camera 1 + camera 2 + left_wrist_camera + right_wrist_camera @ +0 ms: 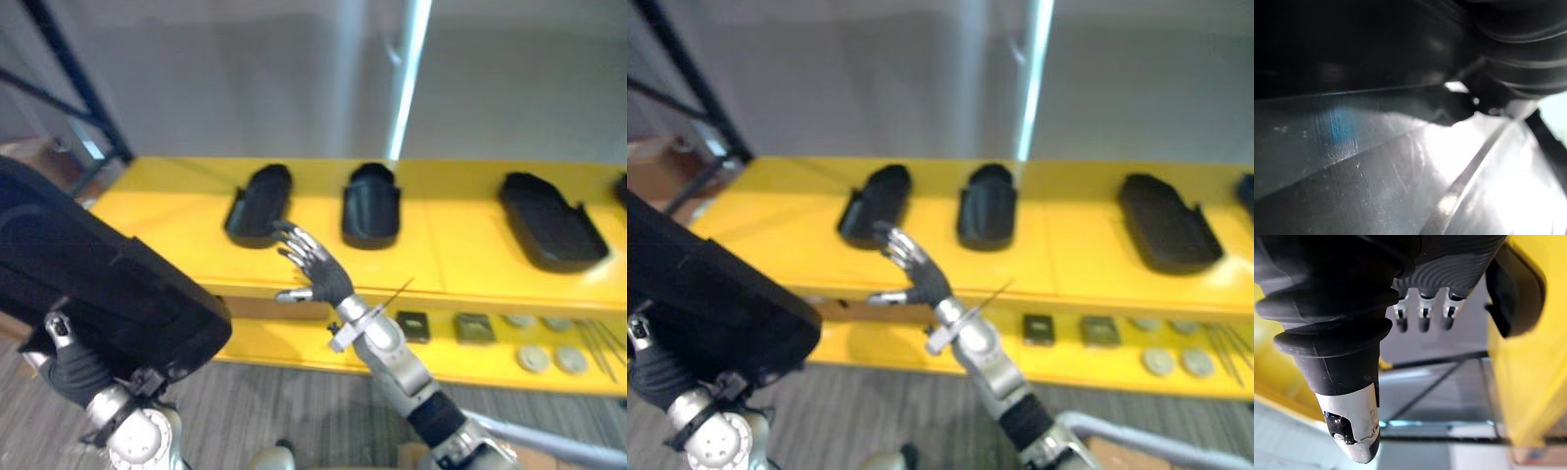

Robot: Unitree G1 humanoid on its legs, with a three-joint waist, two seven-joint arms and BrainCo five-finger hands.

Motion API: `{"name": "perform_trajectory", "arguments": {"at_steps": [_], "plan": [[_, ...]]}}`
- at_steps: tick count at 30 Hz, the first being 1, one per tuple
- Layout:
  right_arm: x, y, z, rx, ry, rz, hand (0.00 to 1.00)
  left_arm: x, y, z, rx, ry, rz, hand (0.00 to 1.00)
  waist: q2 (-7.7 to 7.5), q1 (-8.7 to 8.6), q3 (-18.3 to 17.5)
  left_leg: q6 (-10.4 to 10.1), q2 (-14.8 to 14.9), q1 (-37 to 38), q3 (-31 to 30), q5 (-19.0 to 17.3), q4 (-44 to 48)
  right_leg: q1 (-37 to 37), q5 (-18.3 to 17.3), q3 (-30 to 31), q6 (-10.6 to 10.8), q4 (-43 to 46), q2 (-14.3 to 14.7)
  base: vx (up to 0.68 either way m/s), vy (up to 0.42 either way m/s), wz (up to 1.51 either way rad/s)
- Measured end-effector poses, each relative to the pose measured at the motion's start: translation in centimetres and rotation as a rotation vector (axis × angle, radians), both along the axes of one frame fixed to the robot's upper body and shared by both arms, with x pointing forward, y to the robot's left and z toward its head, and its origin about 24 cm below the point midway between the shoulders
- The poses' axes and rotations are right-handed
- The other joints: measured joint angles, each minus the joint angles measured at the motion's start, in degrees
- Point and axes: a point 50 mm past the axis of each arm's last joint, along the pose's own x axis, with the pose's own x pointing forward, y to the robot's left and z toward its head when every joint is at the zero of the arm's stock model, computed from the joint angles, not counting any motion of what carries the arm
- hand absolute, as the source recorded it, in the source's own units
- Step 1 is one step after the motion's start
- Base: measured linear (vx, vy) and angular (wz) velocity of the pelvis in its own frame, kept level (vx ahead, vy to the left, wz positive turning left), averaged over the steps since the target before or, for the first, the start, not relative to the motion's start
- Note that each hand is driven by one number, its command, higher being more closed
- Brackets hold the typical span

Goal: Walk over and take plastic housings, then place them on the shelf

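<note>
Four black housings, one only partly in view at the right edge, lie on the top board of the yellow shelf (pixel 460 257), all beyond the right hand (pixel 315 266). The near housing (pixel 260 204) sits just past that hand's fingertips and slightly to its left. The middle housing (pixel 371 204) lies a little farther back and just to the hand's right, and the far housing (pixel 549 220) rests well off to its right.

The right hand is raised in front of the shelf's edge. Its fingers (pixel 1422 318) are straight and slightly spread, the thumb stands out to the side, and it holds nothing. From the right wrist, the near housing shows beside the fingertips with a gap between them, so the hand is close to it but not touching.

A fifth piece, the big housing (pixel 98 284), is off the shelf. It is held in the left hand (pixel 69 377), low and well to the left of the right hand. It covers that hand's fingers, so I cannot tell whether they are curled round it or flat beneath it. From the left wrist, its dark surface shows very close.

On the lower board, below and to the right of the right hand's wrist, lie two small dark blocks (pixel 412 325), several grey discs (pixel 534 357) and some thin rods (pixel 600 343).
</note>
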Motion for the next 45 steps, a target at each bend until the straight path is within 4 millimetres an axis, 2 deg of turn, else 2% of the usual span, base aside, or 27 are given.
{"name": "perform_trajectory", "arguments": {"at_steps": [2, 4, 5, 7, 9, 11, 12, 13, 14, 16, 17, 18, 20, 21, 22, 24, 30, 34, 36, 37, 38, 39, 40, 41, 42, 44, 45], "plan": [[-0.1, -1.0, -0.6, -0.016, 0.016, -0.029, 0.00, 0.2, -0.3, 0.0, 0.000, -0.008, -0.024, 1.00, 0.94, -0.29, -0.2, 0.5, -0.4, -0.6, 0.6, 1.7, 0.6, -0.5, -0.7, -0.1, 0.5, 2.4, -1.0, -0.02, 0.197, 0.45], [-0.3, -2.1, -1.2, -0.003, 0.039, -0.077, 0.00, 0.7, -0.7, 0.1, 0.009, -0.007, -0.069, 1.00, -0.98, -1.57, -0.6, 1.1, -3.8, 0.1, 1.1, 2.2, -2.9, -1.1, -0.9, 0.4, 0.3, 2.8, -3.7, -0.01, 0.239, 0.24], [-0.3, -2.3, -1.2, 0.007, 0.040, -0.091, 0.00, 1.0, -0.8, 0.0, 0.011, -0.004, -0.085, 1.00, -1.61, -2.03, -0.6, 1.2, -4.7, 0.8, 1.3, 3.3, -4.9, -1.0, -0.4, 0.4, 0.1, 2.3, -4.0, -0.01, 0.174, 0.15], [-0.4, -3.3, -1.2, 0.047, 0.036, -0.167, 0.00, 2.1, -1.3, -0.4, 0.018, 0.014, -0.146, 1.00, -2.74, -3.29, -0.7, 1.9, -7.6, 4.1, 2.0, 7.9, -13.3, -1.0, 1.5, 0.3, 0.9, 1.2, -5.2, -0.02, 0.126, 0.09], [-0.5, -4.2, -1.5, 0.069, 0.048, -0.236, 0.00, 3.0, -2.2, -0.7, 0.010, 0.029, -0.205, 1.00, -2.70, -4.51, -0.5, 2.3, -9.2, 6.5, 2.2, 10.6, -18.5, -1.0, 2.5, 0.5, 1.7, 1.2, -5.8, -0.02, 0.120, 0.08], [-1.4, -5.7, -2.5, 0.078, 0.088, -0.311, 0.00, 3.8, -3.0, -0.5, 0.046, 0.031, -0.274, 1.00, -2.89, -5.45, 0.1, 2.6, -9.7, 6.6, 2.1, 10.7, -18.8, -1.2, 3.1, 1.4, 1.9, 3.0, -6.7, -0.01, 0.102, 0.07], [-1.7, -6.0, -2.7, 0.079, 0.096, -0.327, 0.00, 4.0, -3.1, -0.4, 0.057, 0.031, -0.283, 1.00, -2.76, -5.74, 0.4, 2.8, -9.7, 6.8, 1.7, 10.6, -18.8, -1.5, 3.2, 2.9, 1.8, 4.1, -6.8, -0.02, 0.126, 0.23], [-2.3, -6.9, -2.8, 0.080, 0.100, -0.376, 0.00, 4.5, -3.1, -0.1, 0.088, 0.037, -0.294, 1.00, -1.97, -6.71, 1.2, 2.9, -9.6, 6.9, -0.8, 10.5, -18.8, -3.0, 3.5, 9.1, -0.3, 7.8, -6.6, -0.01, 0.105, 0.37], [-2.5, -7.2, -2.7, 0.085, 0.098, -0.394, 0.00, 4.7, -3.1, 0.1, 0.097, 0.034, -0.301, 1.00, -1.68, -7.31, 1.8, 3.0, -9.5, 7.2, -1.9, 10.5, -18.8, -3.6, 3.5, 11.7, -1.6, 9.9, -6.4, 0.00, 0.093, 0.60], [-2.9, -8.0, -2.3, 0.072, 0.056, -0.470, 0.00, 5.5, -3.2, 0.5, 0.116, 0.016, -0.321, 1.00, -0.58, -8.79, 3.0, 3.4, -9.1, 6.4, -6.4, 11.1, -18.9, -5.3, -1.4, 20.8, -4.1, 12.2, -3.1, -0.01, -0.028, 0.90], [-3.0, -8.3, -1.8, 0.084, 0.024, -0.509, 0.00, 5.8, -3.3, 0.9, 0.128, 0.003, -0.329, 1.00, -0.94, -9.42, 3.2, 3.0, -9.4, 5.5, -8.2, 11.4, -18.9, -5.1, -2.8, 23.9, -4.3, 10.0, -0.8, -0.02, -0.115, 1.12], [-3.1, -8.5, -0.6, 0.055, -0.055, -0.575, 0.00, 6.1, -3.3, 1.2, 0.133, -0.011, -0.329, 1.00, -2.08, -9.29, 3.7, 2.7, -10.3, 4.8, -9.2, 11.6, -18.8, -5.1, -2.8, 25.8, -4.4, 6.7, 0.9, -0.03, -0.157, 0.93], [-3.3, -8.8, 1.4, 0.023, -0.184, -0.629, 0.00, 5.9, -3.2, 0.7, 0.102, 0.010, -0.299, 1.00, -3.00, -8.55, 4.1, 2.2, -11.3, 3.8, -9.5, 12.4, -18.8, -4.3, -5.0, 25.2, -1.4, 4.0, 0.4, -0.02, -0.133, 0.45], [-3.4, -9.2, 2.3, 0.016, -0.242, -0.646, 0.00, 5.5, -3.1, 0.0, 0.052, 0.027, -0.280, 1.00, -1.54, -8.60, 4.9, 1.9, -11.0, 3.3, -10.2, 13.4, -18.8, -4.2, -4.4, 23.9, 0.3, 3.5, 0.8, -0.02, -0.107, 0.29], [-3.4, -9.7, 2.4, 0.007, -0.257, -0.664, 0.00, 5.2, -3.1, -0.5, 0.012, 0.035, -0.270, 1.00, -0.73, -8.63, 5.4, 1.6, -10.3, 3.3, -10.1, 14.2, -18.8, -4.1, -4.4, 23.5, 0.3, 3.6, 1.2, -0.02, -0.097, 0.25], [-3.4, -10.4, 2.5, -0.004, -0.262, -0.684, 0.00, 5.0, -3.1, -0.6, -0.002, 0.037, -0.254, 1.00, -0.38, -8.26, 5.2, 0.8, -9.8, 3.4, -10.2, 14.9, -18.8, -3.6, -4.4, 23.3, 0.3, 3.7, 1.9, 0.02, -0.087, 0.07], [-3.3, -11.4, 2.7, 0.020, -0.256, -0.701, 0.00, 4.7, -3.4, 0.5, 0.024, -0.009, -0.254, 1.00, -0.87, -8.31, 5.5, 0.7, -9.6, 3.4, -10.4, 15.1, -18.8, -3.4, -4.7, 22.7, -0.2, 3.7, 2.1, 0.03, -0.047, 0.02], [-3.5, -11.4, 2.3, 0.029, -0.236, -0.721, 0.00, 4.7, -3.6, 1.5, 0.063, -0.042, -0.287, 1.00, -2.39, -8.28, 6.4, 1.8, -11.8, 4.6, -10.2, 13.6, -18.7, -3.4, -7.1, 22.1, 0.3, 7.5, -0.7, 0.02, 0.025, 0.09], [-3.9, -11.7, 1.7, 0.026, -0.207, -0.757, 0.00, 4.8, -3.9, 1.6, 0.114, -0.022, -0.305, 1.00, -2.99, -8.35, 6.7, 2.7, -12.7, 5.7, -10.5, 13.0, -18.6, -5.1, -7.8, 22.6, -0.2, 14.7, -2.2, 0.02, 0.041, 0.15], [-4.2, -11.8, 1.4, 0.028, -0.187, -0.776, 0.00, 4.9, -4.0, 1.7, 0.133, -0.014, -0.318, 1.00, -3.19, -8.55, 6.9, 3.2, -12.8, 6.5, -10.9, 12.6, -18.6, -7.6, -7.1, 24.1, -1.4, 20.5, -2.6, 0.04, 0.044, 0.13], [-4.5, -11.9, 0.9, 0.041, -0.161, -0.804, 0.00, 5.0, -4.0, 1.8, 0.145, -0.008, -0.332, 1.00, -3.47, -8.95, 7.0, 3.8, -12.3, 6.8, -12.2, 12.2, -18.6, -11.7, -5.5, 26.2, -4.9, 27.3, -2.3, 0.04, 0.046, 0.16], [-4.6, -11.8, 0.7, 0.049, -0.147, -0.814, 0.00, 5.1, -4.0, 1.9, 0.154, -0.007, -0.338, 1.00, -3.47, -9.12, 7.0, 4.1, -11.9, 6.8, -12.7, 12.0, -18.6, -12.8, -6.8, 27.2, -5.4, 28.9, -1.6, 0.03, 0.013, 0.25], [-4.8, -11.7, 0.3, 0.057, -0.125, -0.824, 0.00, 5.3, -3.8, 2.0, 0.174, -0.002, -0.348, 1.00, -3.42, -9.97, 7.1, 4.3, -10.6, 6.5, -13.5, 11.8, -18.8, -14.2, -8.9, 29.0, -4.6, 26.9, 0.6, -0.02, -0.020, 0.18], [-4.8, -11.6, 0.2, 0.065, -0.122, -0.824, 0.00, 5.4, -3.6, 2.3, 0.194, -0.001, -0.352, 1.00, -3.67, -10.17, 7.4, 4.3, -9.5, 6.4, -13.3, 11.6, -18.8, -15.6, -8.8, 30.1, -4.2, 23.6, 2.7, -0.03, -0.030, 0.07], [-4.8, -11.6, 0.3, 0.069, -0.122, -0.824, 0.00, 5.4, -3.5, 2.3, 0.203, 0.002, -0.351, 1.00, -4.02, -10.18, 7.5, 4.2, -9.3, 6.4, -13.1, 11.6, -18.8, -16.1, -8.6, 30.3, -4.0, 21.2, 3.6, -0.02, -0.052, -0.10], [-4.8, -11.6, 0.3, 0.073, -0.126, -0.824, 0.00, 5.3, -2.9, 2.3, 0.220, 0.014, -0.337, 1.00, -6.02, -10.14, 7.4, 3.6, -9.8, 6.4, -11.8, 11.2, -18.8, -16.2, -7.4, 30.4, -3.8, 12.3, 4.5, 0.00, -0.076, -0.02], [-4.9, -12.0, 0.3, 0.064, -0.131, -0.830, 0.00, 5.4, -3.0, 2.0, 0.206, 0.026, -0.334, 1.00, -6.49, -10.57, 7.4, 2.5, -10.7, 6.5, -11.5, 10.2, -18.7, -16.3, -5.0, 31.7, -4.0, 11.1, 4.3, 0.07, -0.027, -0.04]]}}
